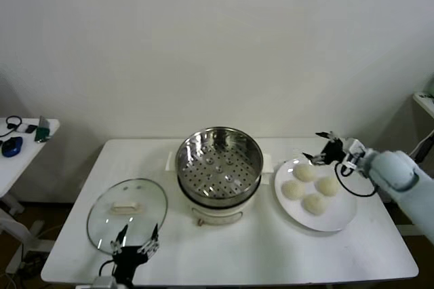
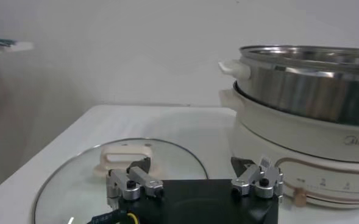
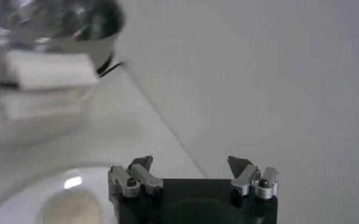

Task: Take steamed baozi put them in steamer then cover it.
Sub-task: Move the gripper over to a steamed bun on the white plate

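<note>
1. Clearly, nothing is loaded yet: the steamer (image 1: 219, 164) stands mid-table with its perforated tray bare, and all four steamed baozi (image 1: 310, 189) sit on the white plate (image 1: 339, 222) to its right.
2. Hovering at the plate's far edge, the right gripper (image 1: 325, 147) has its jaws spread wide and holds nothing. Its wrist view shows one bun (image 3: 69, 208) just below and beside the fingers.
3. The relation that matters: the nearest bun, the far one of the cluster, lies just toward the robot and below the right gripper, while the steamer is off to its left. I judge the coming move calls for a short drop onto that bun, though how squarely the jaws line up with it is hard to read from these views.
4. Being round, the buns offer no long axis to match.
5. At the table's near-left edge, the left gripper (image 1: 137, 243) waits, jaws apart and empty, over the near rim of the cover (image 1: 127, 214). The cover lies flat, its bar handle (image 2: 125, 157) running left-right, just ahead of the fingers.
</note>
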{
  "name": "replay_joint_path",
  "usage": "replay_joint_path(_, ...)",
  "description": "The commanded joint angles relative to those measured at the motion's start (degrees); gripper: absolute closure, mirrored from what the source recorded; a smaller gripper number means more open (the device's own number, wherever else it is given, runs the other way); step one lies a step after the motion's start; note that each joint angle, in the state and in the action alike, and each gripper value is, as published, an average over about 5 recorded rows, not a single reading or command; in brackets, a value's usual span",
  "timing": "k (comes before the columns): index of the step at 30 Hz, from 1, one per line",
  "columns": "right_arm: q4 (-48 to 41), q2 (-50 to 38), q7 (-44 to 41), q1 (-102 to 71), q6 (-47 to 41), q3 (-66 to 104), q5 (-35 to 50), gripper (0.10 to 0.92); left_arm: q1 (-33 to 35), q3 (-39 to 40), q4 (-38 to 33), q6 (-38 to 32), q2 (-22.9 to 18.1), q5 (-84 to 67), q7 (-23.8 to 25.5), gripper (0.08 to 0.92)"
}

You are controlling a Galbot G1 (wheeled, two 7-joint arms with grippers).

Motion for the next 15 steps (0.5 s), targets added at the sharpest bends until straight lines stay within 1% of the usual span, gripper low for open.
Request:
replay_joint_path(1, -15.44, 3.27, -25.23, 40.84, 8.95, -48.05, -5.38, 0.203, 0.24, 0.10, 0.10, -0.47, 0.00, 0.01, 0.05, 0.177)
replay_joint_path(6, -21.02, 11.19, -25.65, 41.47, 8.49, -53.23, -4.18, 0.203, 0.19, 0.11, 0.16, -0.60, -0.07, -0.18, 0.12, 0.177)
replay_joint_path(15, -29.14, 21.50, -22.81, 31.72, 7.28, -48.83, -2.98, 0.203, -0.04, -0.20, 0.92, -0.90, -0.27, -0.80, 0.11, 0.177)
